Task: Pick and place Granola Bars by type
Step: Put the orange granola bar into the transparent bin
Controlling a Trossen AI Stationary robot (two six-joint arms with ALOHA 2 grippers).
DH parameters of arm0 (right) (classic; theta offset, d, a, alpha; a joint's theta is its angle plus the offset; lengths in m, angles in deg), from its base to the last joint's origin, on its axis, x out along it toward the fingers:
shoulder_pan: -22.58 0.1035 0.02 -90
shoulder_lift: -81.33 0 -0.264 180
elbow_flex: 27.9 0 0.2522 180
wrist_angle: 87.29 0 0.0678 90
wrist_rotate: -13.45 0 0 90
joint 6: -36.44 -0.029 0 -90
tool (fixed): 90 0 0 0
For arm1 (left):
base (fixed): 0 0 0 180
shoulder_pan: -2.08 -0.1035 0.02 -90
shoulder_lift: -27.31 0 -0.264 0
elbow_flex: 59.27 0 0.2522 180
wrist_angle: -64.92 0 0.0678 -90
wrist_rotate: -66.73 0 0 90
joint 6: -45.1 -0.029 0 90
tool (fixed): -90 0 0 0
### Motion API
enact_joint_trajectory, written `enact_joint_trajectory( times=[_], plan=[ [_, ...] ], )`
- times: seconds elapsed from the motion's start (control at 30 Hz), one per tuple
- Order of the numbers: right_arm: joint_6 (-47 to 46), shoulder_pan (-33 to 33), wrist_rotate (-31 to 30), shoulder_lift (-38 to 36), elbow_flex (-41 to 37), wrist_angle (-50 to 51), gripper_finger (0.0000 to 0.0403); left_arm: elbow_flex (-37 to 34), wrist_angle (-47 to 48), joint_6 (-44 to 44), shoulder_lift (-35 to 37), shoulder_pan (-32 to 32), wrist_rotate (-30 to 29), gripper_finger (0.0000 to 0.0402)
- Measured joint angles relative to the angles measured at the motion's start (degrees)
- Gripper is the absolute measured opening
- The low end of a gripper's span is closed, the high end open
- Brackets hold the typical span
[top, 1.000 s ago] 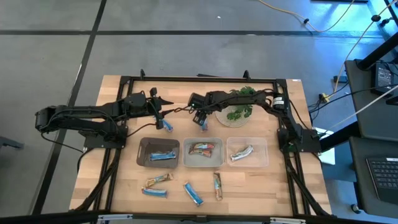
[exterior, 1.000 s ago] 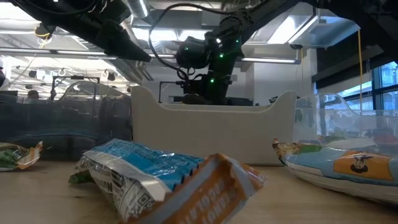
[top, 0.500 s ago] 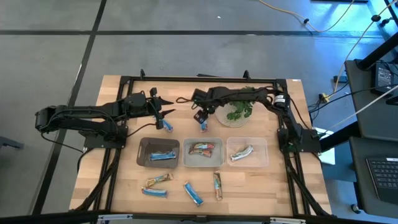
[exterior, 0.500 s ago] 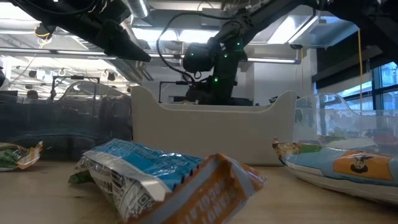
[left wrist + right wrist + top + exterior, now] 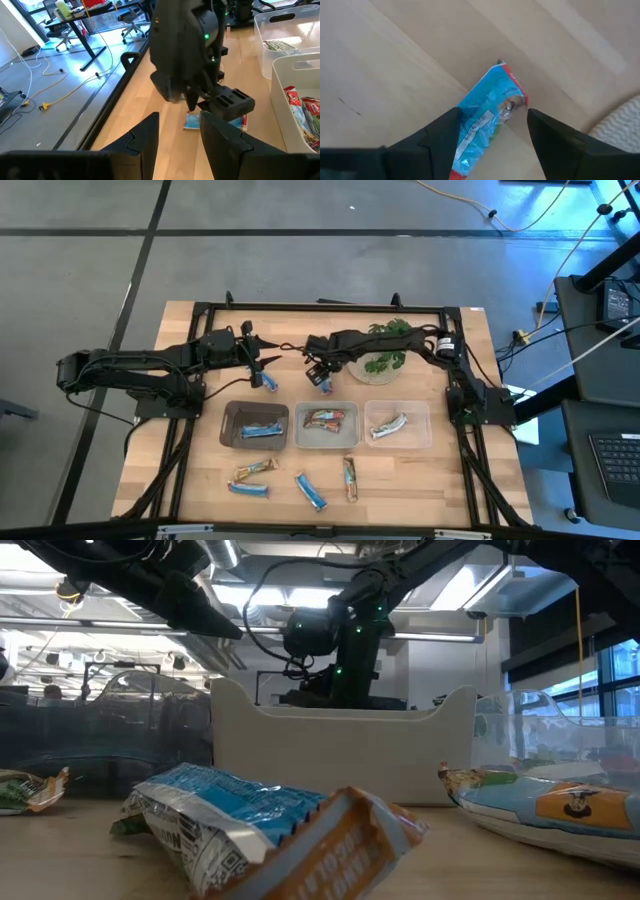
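Observation:
My right gripper [image 5: 320, 372] hangs open over a bright blue granola bar [image 5: 324, 383] that lies flat on the wood just beyond the middle tray. In the right wrist view its fingers [image 5: 440, 135] stand on either side of this blue bar [image 5: 487, 117]; whether they touch it, I cannot tell. My left gripper [image 5: 266, 361] is open and still, above another blue bar [image 5: 270, 383]. The dark tray [image 5: 228, 438] holds a blue bar, the middle tray [image 5: 300, 442] two brown/red ones, and the clear tray [image 5: 422, 440] a silvery one.
Several loose bars [image 5: 311, 491] lie near the table's near edge, in front of the trays. A leafy plant on a round plate [image 5: 385, 362] sits under the right arm. The left wrist view looks at the right gripper's body [image 5: 200, 75], close ahead.
My right gripper has shifted slightly toward the table's near edge while staying over the blue bar.

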Motion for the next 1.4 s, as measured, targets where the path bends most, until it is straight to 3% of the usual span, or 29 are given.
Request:
enact_joint_trajectory(
  times=[0.17,0.37,0.6,0.8,0.97,1.17,1.4],
  plan=[
    [-0.2,0.0,0.9,2.0,0.1,-0.7,0.0226,0.0,0.5,0.0,0.0,0.0,0.0,0.0132],
    [1.7,0.0,-0.4,2.9,0.3,-0.5,0.0175,0.0,0.7,0.0,0.0,0.0,0.0,0.0136],
    [9.2,0.0,-0.5,3.3,2.0,0.1,0.0104,0.0,0.8,0.0,0.0,0.0,0.0,0.0132],
    [16.3,0.0,-0.4,3.8,6.6,3.2,0.0089,0.0,0.8,0.0,0.0,0.0,0.0,0.0135],
    [21.2,0.0,-0.9,3.7,14.1,12.5,0.0089,0.0,0.8,0.0,0.0,0.0,0.0,0.0136],
    [24.0,1.1,-7.5,3.5,24.7,27.9,0.0089,0.0,0.8,0.0,0.0,0.0,0.0,0.0132],
    [23.4,5.6,-7.6,3.4,31.5,41.6,0.0089,0.0,0.8,0.0,0.0,0.0,0.0,0.0136]
  ],
)
